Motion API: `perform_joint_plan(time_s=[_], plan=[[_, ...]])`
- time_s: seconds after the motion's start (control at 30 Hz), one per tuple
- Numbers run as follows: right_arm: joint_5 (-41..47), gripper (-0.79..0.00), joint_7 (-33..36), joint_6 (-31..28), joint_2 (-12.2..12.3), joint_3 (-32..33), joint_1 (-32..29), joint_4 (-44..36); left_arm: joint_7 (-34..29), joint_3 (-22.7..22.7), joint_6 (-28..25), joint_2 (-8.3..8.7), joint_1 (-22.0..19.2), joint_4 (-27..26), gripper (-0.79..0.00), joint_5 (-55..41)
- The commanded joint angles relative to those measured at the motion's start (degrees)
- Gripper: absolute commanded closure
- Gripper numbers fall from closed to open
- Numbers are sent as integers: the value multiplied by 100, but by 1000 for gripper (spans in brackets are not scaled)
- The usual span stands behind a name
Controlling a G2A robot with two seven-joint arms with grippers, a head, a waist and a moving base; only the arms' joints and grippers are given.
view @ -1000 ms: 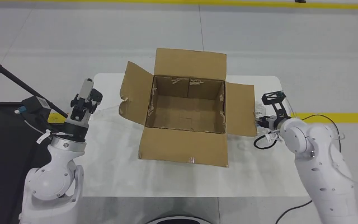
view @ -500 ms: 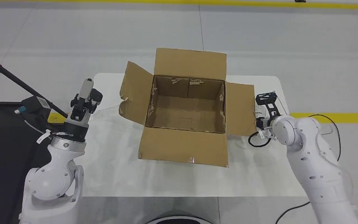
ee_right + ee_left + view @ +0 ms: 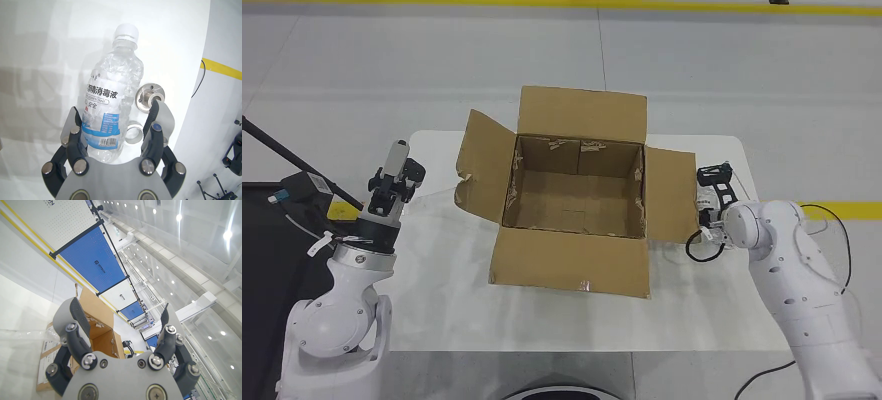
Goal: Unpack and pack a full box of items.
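An open cardboard box point(image 3: 572, 262) stands mid-table with its flaps spread; I see nothing inside it. A clear bottle point(image 3: 111, 89) with a white cap and blue-white label lies on the white table point(image 3: 47, 75) to the right of the box. My right gripper point(image 3: 114, 115) is open, its fingers either side of the bottle's lower half; from above, this gripper point(image 3: 712, 188) sits just off the box's right flap. My left gripper point(image 3: 121, 313) is open and empty, pointing up beside the box point(image 3: 98, 306), at the table's left edge point(image 3: 392, 185).
A metal flange point(image 3: 149, 97) and a metal ring point(image 3: 134, 135) lie right beside the bottle. A black cable point(image 3: 697, 250) loops near the right arm. Dark equipment point(image 3: 282, 200) stands off the table's left side. Bare table point(image 3: 442, 300) lies in front of the box.
My right arm has swung in toward the box's right flap and its gripper has come down around the bottle. The left arm has kept still.
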Motion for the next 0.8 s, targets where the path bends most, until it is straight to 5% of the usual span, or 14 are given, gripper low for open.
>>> perform_joint_plan(time_s=[0.0,0.37,0.7,0.77], plan=[[6,-671,6,14,-14,-15,39,66,0,0,0,0,0,0,-785,0],[-7,-727,237,-88,-73,-102,164,249,0,0,0,0,0,0,-785,0],[55,-585,296,-267,-137,-217,259,507,0,0,0,0,0,0,-785,0],[60,-440,286,-283,-148,-227,279,565,0,0,0,0,0,0,-785,0]])
